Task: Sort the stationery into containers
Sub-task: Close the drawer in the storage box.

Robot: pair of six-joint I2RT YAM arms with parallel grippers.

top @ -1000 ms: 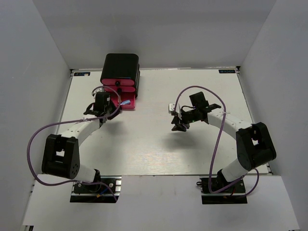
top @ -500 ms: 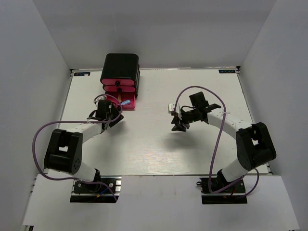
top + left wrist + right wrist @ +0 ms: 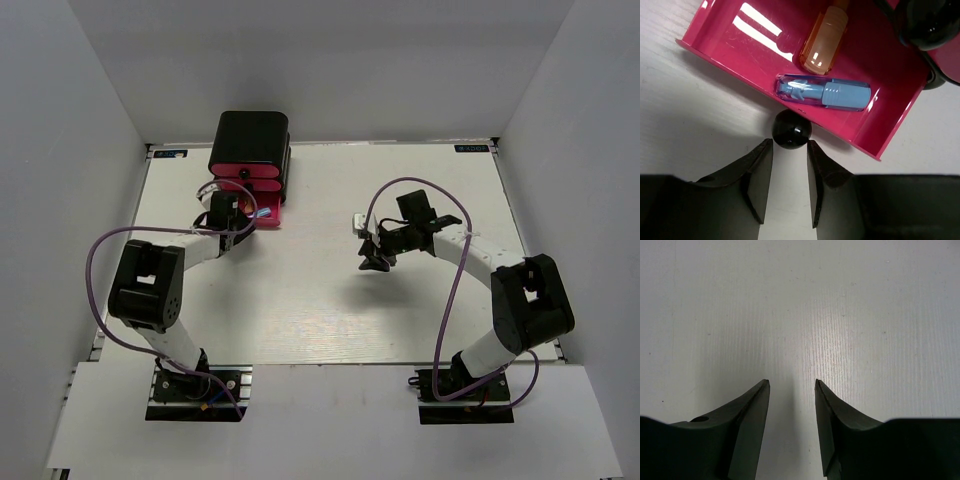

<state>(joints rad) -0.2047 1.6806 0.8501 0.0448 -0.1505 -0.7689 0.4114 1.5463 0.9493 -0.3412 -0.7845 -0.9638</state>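
My left pincer (image 3: pixel 789 141) is released, its two fingers standing apart with nothing between them. The round black knob (image 3: pixel 791 129) of the pulled-out pink drawer (image 3: pixel 730 45) sits right at my fingertips, and I cannot tell whether they touch it. Just past the knob, inside the drawer, a light blue piece (image 3: pixel 825 92) lies crosswise along the front wall. Beyond it an orange piece (image 3: pixel 822 42) lies at an angle, close to the blue one. Ahead and to the right a second black knob (image 3: pixel 930 22) overhangs the drawer's far corner. From above, the drawer juts from the glossy black cabinet (image 3: pixel 250 140). My right pincer (image 3: pixel 792 381) is also released, fingers apart above the bare white table (image 3: pixel 800 300). The small white piece (image 3: pixel 356 222) just beside that wrist is part of the arm.
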